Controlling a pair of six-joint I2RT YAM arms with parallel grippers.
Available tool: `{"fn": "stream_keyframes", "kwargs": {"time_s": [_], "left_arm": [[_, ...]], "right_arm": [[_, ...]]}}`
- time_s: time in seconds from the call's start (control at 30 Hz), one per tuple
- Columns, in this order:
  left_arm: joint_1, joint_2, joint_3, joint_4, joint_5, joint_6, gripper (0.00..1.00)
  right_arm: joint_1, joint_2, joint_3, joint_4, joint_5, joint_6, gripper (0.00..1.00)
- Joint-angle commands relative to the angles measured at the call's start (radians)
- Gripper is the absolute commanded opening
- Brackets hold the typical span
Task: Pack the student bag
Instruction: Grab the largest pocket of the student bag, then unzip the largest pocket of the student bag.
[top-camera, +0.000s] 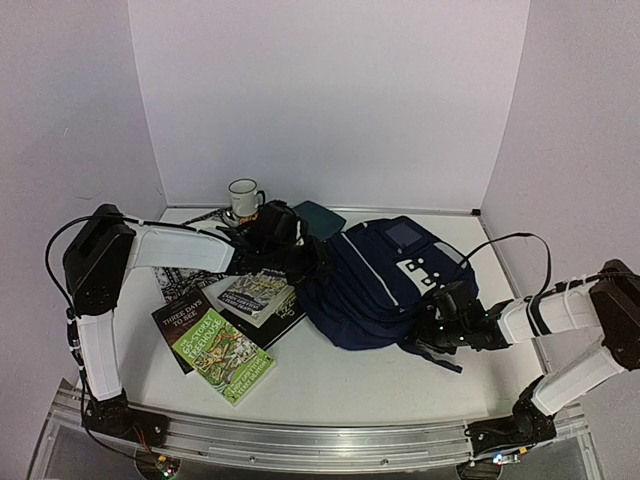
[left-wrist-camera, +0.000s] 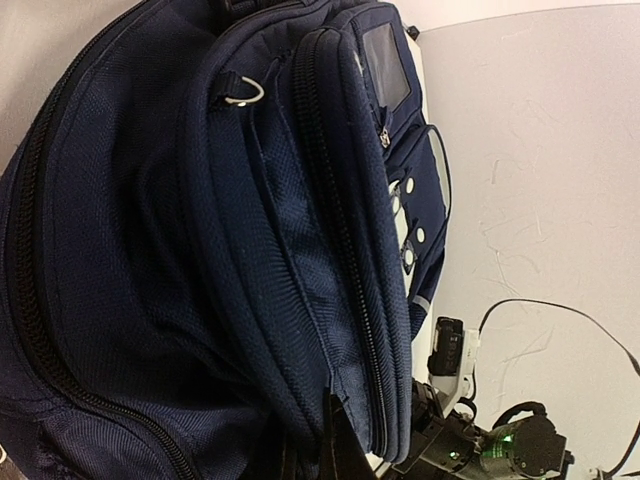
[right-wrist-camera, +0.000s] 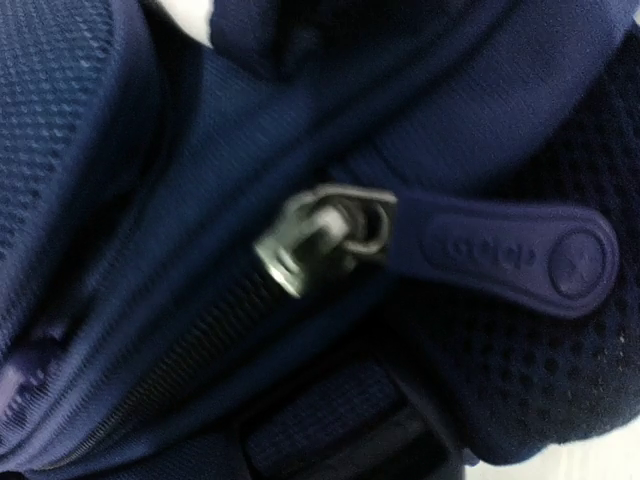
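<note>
On the white desk (top-camera: 350, 385), seen from above, the student bag (top-camera: 385, 280) lies flat at centre right with its front pockets uppermost. The left pincer (top-camera: 308, 264) reaches across to the bag's left edge, apparently to steady or lift the fabric. The right pincer (top-camera: 440, 322) sits against the near right corner, where a zip runs. Left of the bag, a dark book (top-camera: 180, 312) reads "THREE DAYS TO SEE", and a green book (top-camera: 225, 350) overlaps it. An enamel mug (top-camera: 243, 198) stands behind.

From the left wrist, the left pincer is fully closed. Folds of the bag draw into it, so it appears to nip the fabric. A metal ring (left-wrist-camera: 240, 92) and a clear label window (left-wrist-camera: 385, 65) show.

From the right wrist, a silver zip slider (right-wrist-camera: 310, 240) and its navy pull tab (right-wrist-camera: 500, 255) fill the view and are likely the target. Embossed lettering on the tab is too blurred to read. How far the right pincer stands open cannot be told.
</note>
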Motion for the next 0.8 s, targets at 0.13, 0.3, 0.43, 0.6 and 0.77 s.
{"fn": "stream_keyframes", "kwargs": {"time_s": [0.13, 0.3, 0.43, 0.6, 0.77], "left_arm": [[-0.009, -0.035, 0.010, 0.162, 0.008, -0.033, 0.00], [-0.013, -0.021, -0.006, 0.203, -0.012, -0.071, 0.00], [-0.024, -0.002, -0.016, 0.241, -0.042, -0.108, 0.00], [-0.041, 0.017, -0.028, 0.286, -0.081, -0.149, 0.00], [-0.084, 0.056, -0.010, 0.310, -0.089, -0.164, 0.00]], "right_arm": [[0.003, 0.028, 0.020, -0.026, -0.037, -0.024, 0.06], [0.066, -0.084, 0.096, -0.193, -0.041, -0.066, 0.00], [0.146, -0.109, 0.201, -0.312, -0.020, -0.087, 0.00], [0.228, -0.054, 0.303, -0.371, -0.046, -0.087, 0.00], [0.282, 0.056, 0.424, -0.365, -0.059, -0.108, 0.00]]}}
